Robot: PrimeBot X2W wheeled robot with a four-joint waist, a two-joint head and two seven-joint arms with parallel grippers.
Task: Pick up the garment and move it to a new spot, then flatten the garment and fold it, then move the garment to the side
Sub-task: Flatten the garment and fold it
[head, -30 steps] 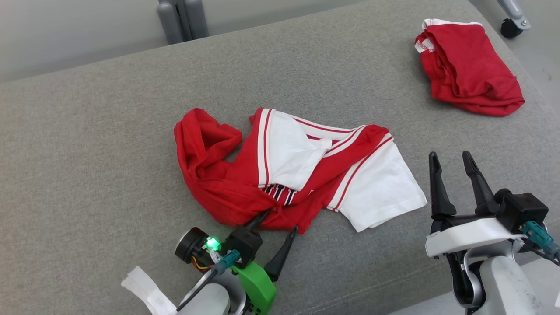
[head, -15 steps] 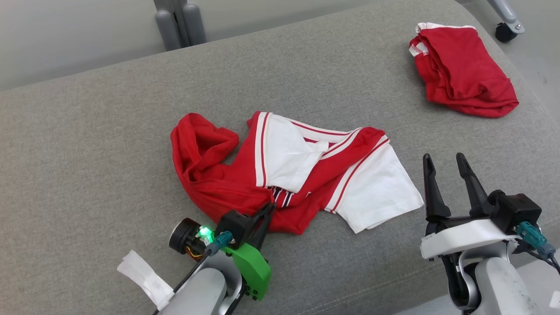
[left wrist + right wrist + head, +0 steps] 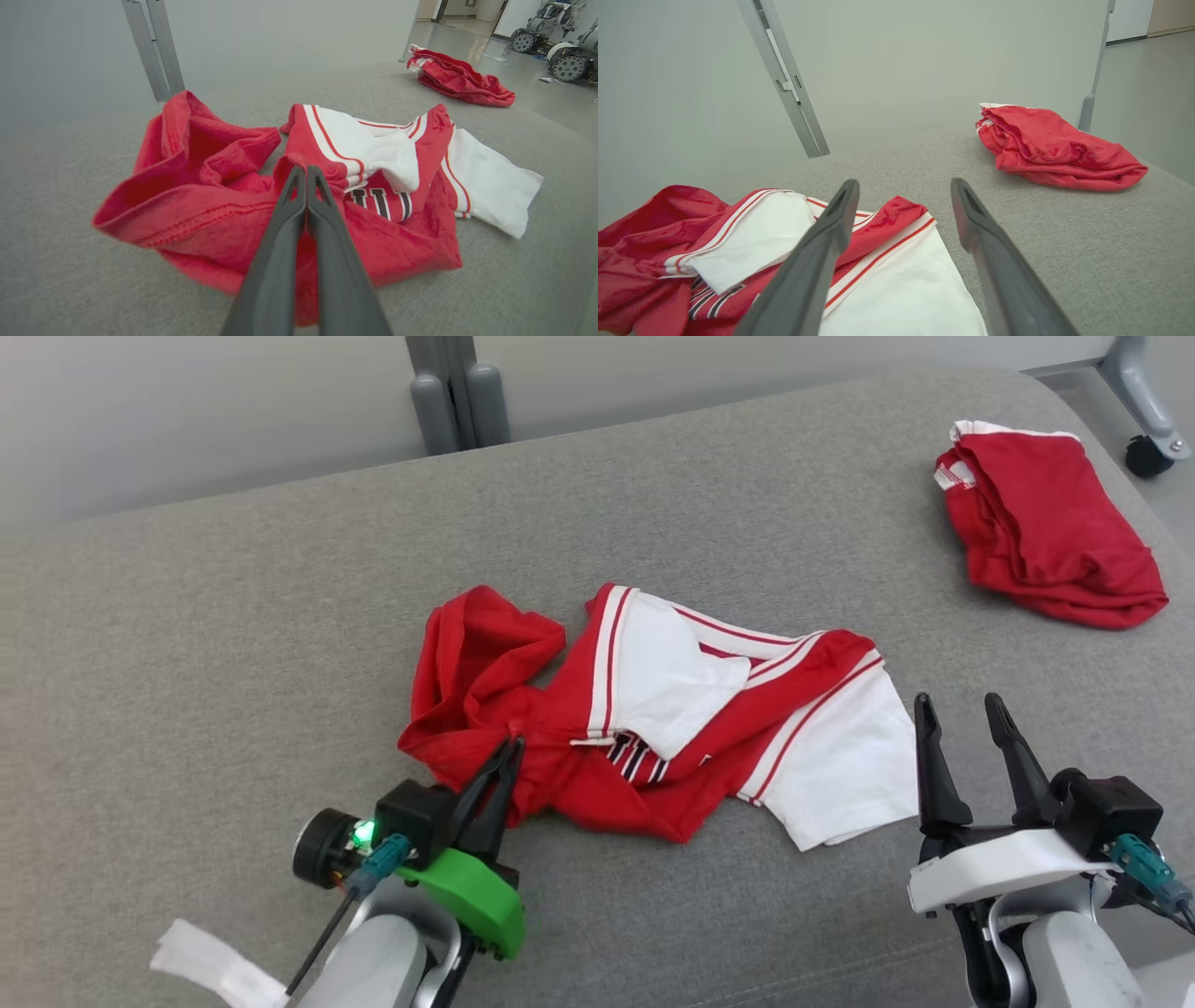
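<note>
We grip the garment's red edge with the left end effector.
Our left end effector (image 3: 513, 745) has its fingers pressed together on a bunched red fold at the near left side of the red-and-white garment (image 3: 653, 695). The garment lies crumpled in the middle of the grey padded surface (image 3: 233, 644). Our right end effector (image 3: 958, 702) hovers with its fingers spread apart, holding nothing, just beside the garment's white edge. A second red garment (image 3: 1055, 541) lies well apart, at the far right corner.
</note>
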